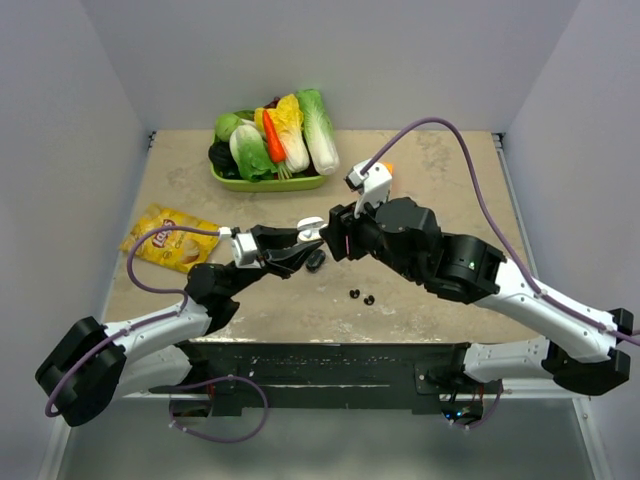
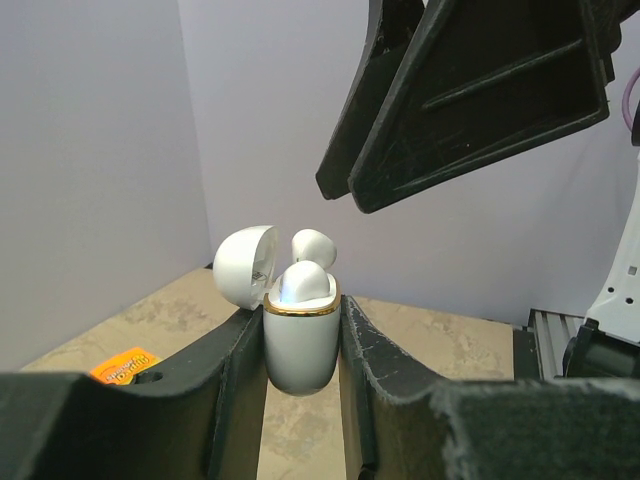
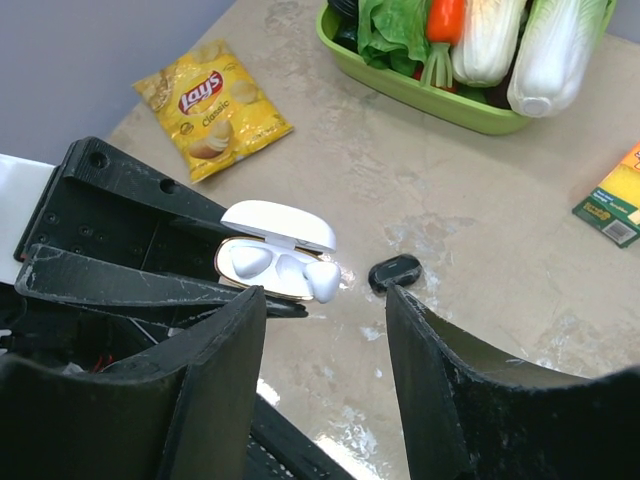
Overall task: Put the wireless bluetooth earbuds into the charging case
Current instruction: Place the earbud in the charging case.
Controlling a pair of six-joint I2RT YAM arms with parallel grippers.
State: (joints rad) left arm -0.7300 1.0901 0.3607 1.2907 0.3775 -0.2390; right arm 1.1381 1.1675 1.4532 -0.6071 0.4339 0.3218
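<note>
A beige, stone-patterned table (image 1: 180,165) is enclosed on three sides by plain, pale lilac-grey walls (image 1: 330,50). The tabletop is lit softly and evenly, only faint shadows are cast, and a glossy sheen is caught on its near part.

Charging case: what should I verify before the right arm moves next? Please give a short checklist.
1. The charging case sits clamped in the left gripper: ok.
2. Its lid is open: ok.
3. The first white earbud is seated in its well: ok.
4. The second white earbud is seated: not ok, it leans over the rim.
5. The right gripper is open and empty: ok.
6. The two small black pieces are in the case: not ok, they lie on the table.
</note>
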